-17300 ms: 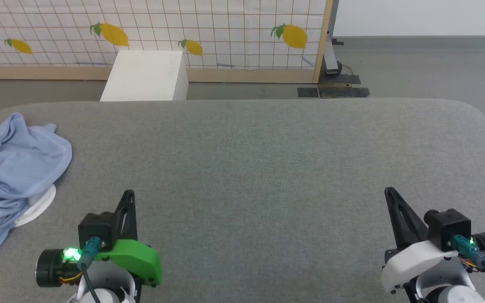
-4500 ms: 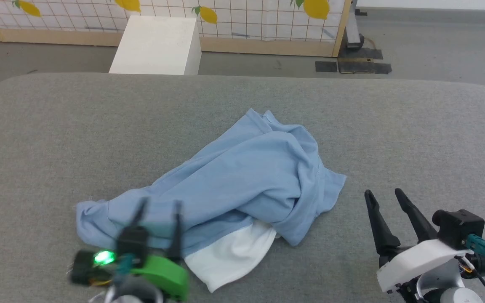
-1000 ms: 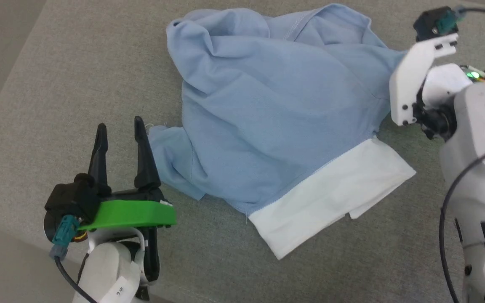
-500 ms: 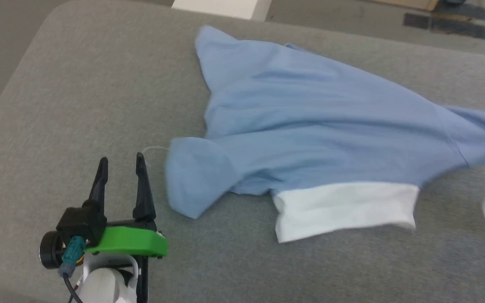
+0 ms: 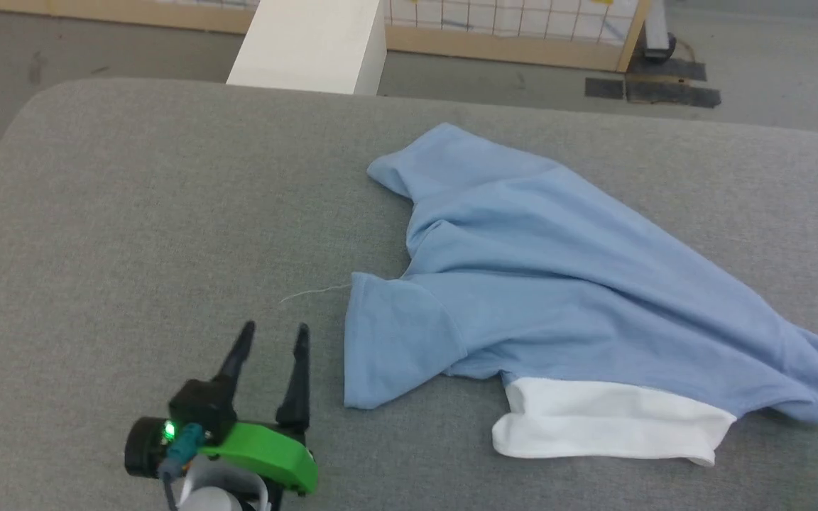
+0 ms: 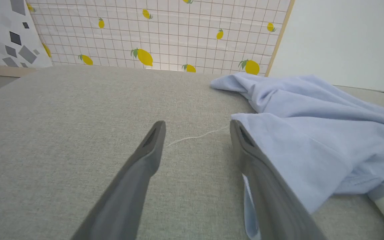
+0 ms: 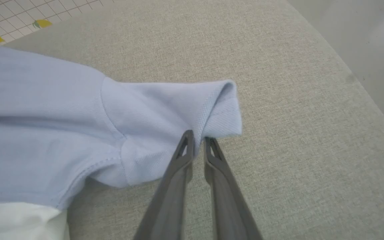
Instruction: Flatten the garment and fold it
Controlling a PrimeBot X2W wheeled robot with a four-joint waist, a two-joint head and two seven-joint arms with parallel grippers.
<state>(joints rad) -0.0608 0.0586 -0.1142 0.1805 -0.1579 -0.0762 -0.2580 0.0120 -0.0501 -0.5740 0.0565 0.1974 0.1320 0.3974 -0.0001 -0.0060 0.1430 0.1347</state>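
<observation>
Flattening stage, judged not yet complete. The garment (image 5: pixel 558 284) lies on the grey padded surface (image 5: pixel 132 213), running from the centre of the head view out toward 4 o'clock. Long diagonal creases cross its body and a white panel (image 5: pixel 608 429) shows under its near edge. The right gripper (image 7: pixel 198 136) has its jaws nearly closed, with a fold of the far sleeve (image 7: pixel 178 103) pinched between the tips. The left gripper (image 5: pixel 275 327) sits at 7 o'clock in the head view with jaws wide apart and nothing between them. The near sleeve (image 5: pixel 395 341) lies just beside it at 2 o'clock; in the left wrist view one finger almost touches that cloth. A loose thread (image 5: pixel 309 292) lies on the surface at 12 o'clock from the fingertips. Recommendation: move the left gripper toward 2 o'clock, straddle the sleeve's outer hem and close on the cloth layers only, clear of the thread. Then draw toward 9 o'clock, low over the surface, against the right-hand hold. The pull should be slow and even, since the soft knit is likely to stretch or slip from a shallow pinch. The white panel will need smoothing before any fold.
</observation>
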